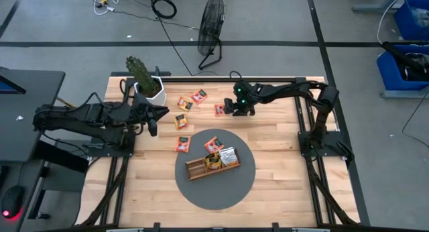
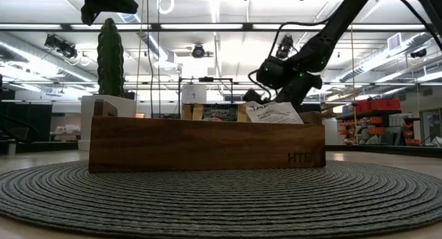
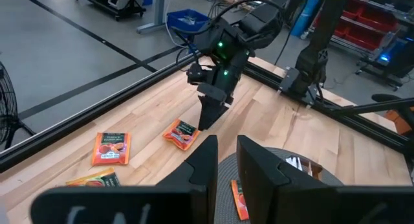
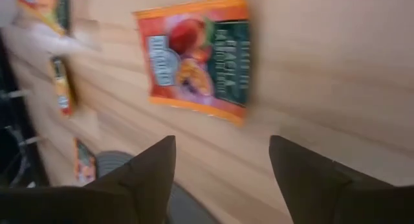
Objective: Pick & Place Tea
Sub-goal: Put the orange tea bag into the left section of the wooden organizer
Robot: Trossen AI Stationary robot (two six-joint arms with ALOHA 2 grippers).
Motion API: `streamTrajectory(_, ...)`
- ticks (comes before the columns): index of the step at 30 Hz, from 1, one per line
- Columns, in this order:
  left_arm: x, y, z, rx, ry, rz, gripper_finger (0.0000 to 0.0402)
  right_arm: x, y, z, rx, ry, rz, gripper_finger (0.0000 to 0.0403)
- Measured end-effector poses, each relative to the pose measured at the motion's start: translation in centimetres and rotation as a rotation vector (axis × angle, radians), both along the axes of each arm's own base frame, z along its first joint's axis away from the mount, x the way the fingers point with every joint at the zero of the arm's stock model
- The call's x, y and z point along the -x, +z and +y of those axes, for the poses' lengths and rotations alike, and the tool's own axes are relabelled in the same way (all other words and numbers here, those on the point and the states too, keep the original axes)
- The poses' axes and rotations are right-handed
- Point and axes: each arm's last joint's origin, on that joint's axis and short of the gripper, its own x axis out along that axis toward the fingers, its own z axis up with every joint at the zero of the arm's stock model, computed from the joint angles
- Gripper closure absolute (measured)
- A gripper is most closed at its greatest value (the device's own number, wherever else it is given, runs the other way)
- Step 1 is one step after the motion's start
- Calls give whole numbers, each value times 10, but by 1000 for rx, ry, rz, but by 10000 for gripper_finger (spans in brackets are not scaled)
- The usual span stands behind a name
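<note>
1. We see the right gripper low over the bare wood at the far side of the table, its two fingers spread wide and holding nothing. In the right wrist view nothing lies between them.
2. Just ahead of those fingertips lies one tea sachet, flat on the wood, label up and untouched. We judge that the jaws stand wide so that they can straddle it on the way down.
3. The left gripper waits well off to the side of the right one, near a white pot holding a cactus. Its fingers stand nearly closed, with only a narrow slit between them, and grip nothing.
4. The wooden tray rests on a round grey mat, nearer the table's front than the right gripper. We take it as the place where sachets are to go, since some already stand in it.
5. Count, from the high view: six sachets loose on the table, namely one at the right gripper, three farther toward the left arm, and two at the mat's edge. The sachets in the tray overlap, so we cannot count them. There are two arms, one tray and one mat.
</note>
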Motion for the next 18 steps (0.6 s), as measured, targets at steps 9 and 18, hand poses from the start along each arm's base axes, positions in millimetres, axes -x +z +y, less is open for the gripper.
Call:
streamTrajectory(9, 0, 0, 0, 0, 0, 0, 342, 2, -7, -10, -13, -43, -4, 168)
streamTrajectory(18, 0, 0, 0, 5, 2, -2, 342, -1, -13, -13, -63, -34, -40, 192)
